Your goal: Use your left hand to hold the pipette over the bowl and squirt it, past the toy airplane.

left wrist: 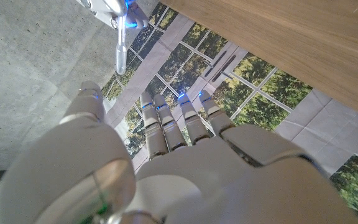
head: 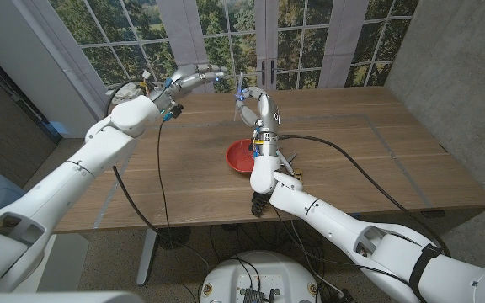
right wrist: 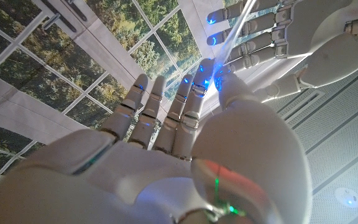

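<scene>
The left hand (head: 219, 77) is raised above the far edge of the table (head: 377, 143), in the upper middle of the head view. It holds nothing. In the left wrist view this hand (left wrist: 185, 162) has its fingers (left wrist: 160, 124) stretched out straight, side by side, with only the window scene beyond them. The pipette (left wrist: 120, 53) is not in it but in the right hand (head: 247, 99), which stands just to the right of the left hand in the head view and pinches the tube between thumb and a finger; the other fingers are curved in beside it. In the left wrist view the pipette hangs from that right hand (left wrist: 107, 6) in the upper left of the frame, its long axis nearly upright in the picture, the free end towards the left hand's fingertips but apart from them. In the right wrist view the right hand (right wrist: 166, 155) holds the pipette (right wrist: 235, 31) as a pale streak slanting to the upper right, across the open left hand (right wrist: 291, 37). The red bowl (head: 241, 156) sits on the table at the middle of the head view, below both hands, with the right forearm crossing its right rim. A small object (head: 294, 175) lies right of that forearm, too hidden to identify.
</scene>
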